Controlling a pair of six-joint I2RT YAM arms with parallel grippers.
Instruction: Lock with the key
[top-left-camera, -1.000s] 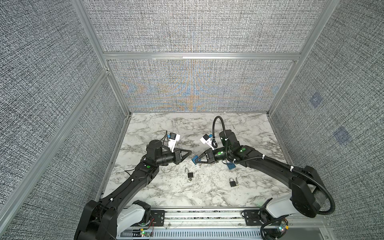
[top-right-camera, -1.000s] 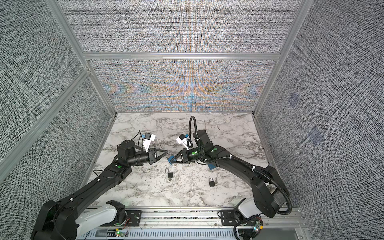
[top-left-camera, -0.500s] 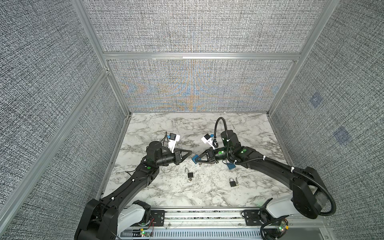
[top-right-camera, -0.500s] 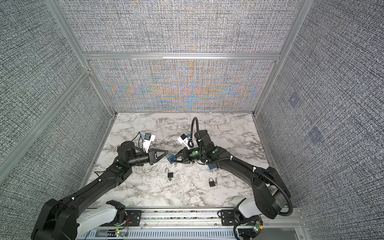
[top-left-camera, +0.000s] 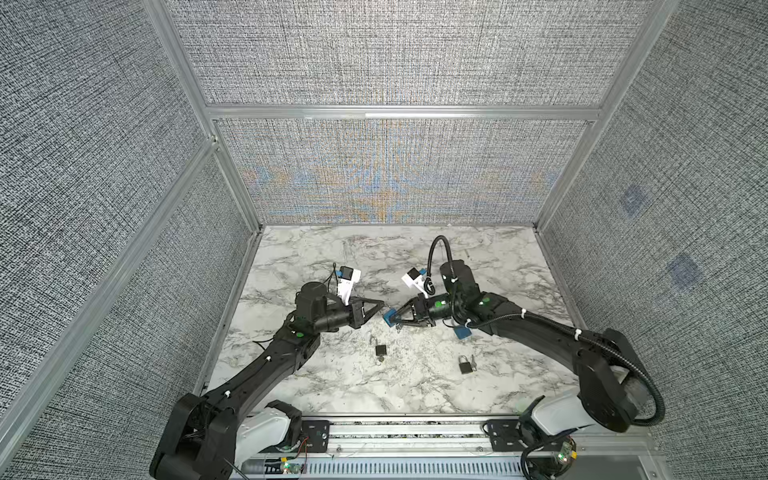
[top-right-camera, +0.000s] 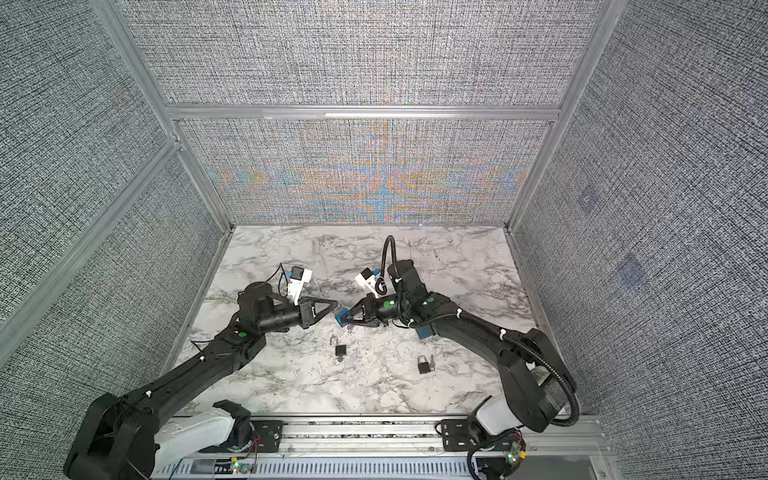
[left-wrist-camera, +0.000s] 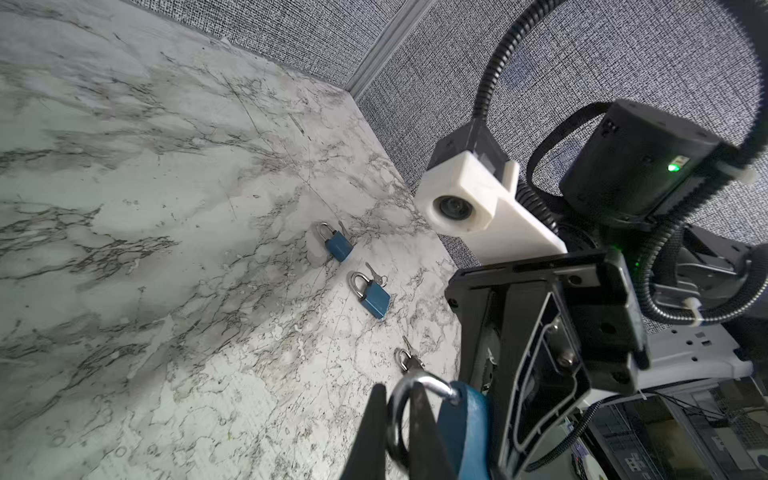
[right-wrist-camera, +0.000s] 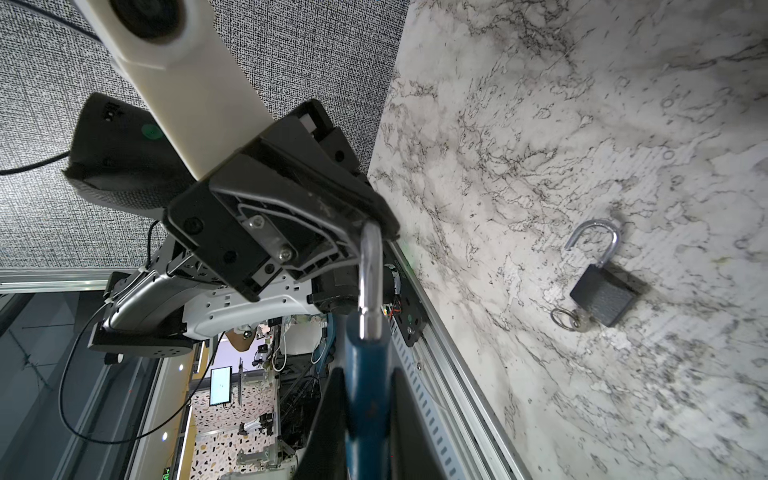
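In both top views the left gripper (top-left-camera: 380, 306) and right gripper (top-left-camera: 397, 322) meet tip to tip just below the centre of the frame, above the marble table (top-left-camera: 415, 257). The right gripper's jaws are pressed onto the body of the blue padlock (right-wrist-camera: 365, 395), at the bottom centre of the right wrist view. The left gripper's jaws are nearly together, pinching the bend of its silver shackle (left-wrist-camera: 409, 388), at the bottom of the left wrist view. The shackle stands raised out of the body; whether a key sits in this lock cannot be told. A black padlock (top-left-camera: 380, 350) lies lower in the frame, its shackle swung open, with a key ring (right-wrist-camera: 563, 319) at its base
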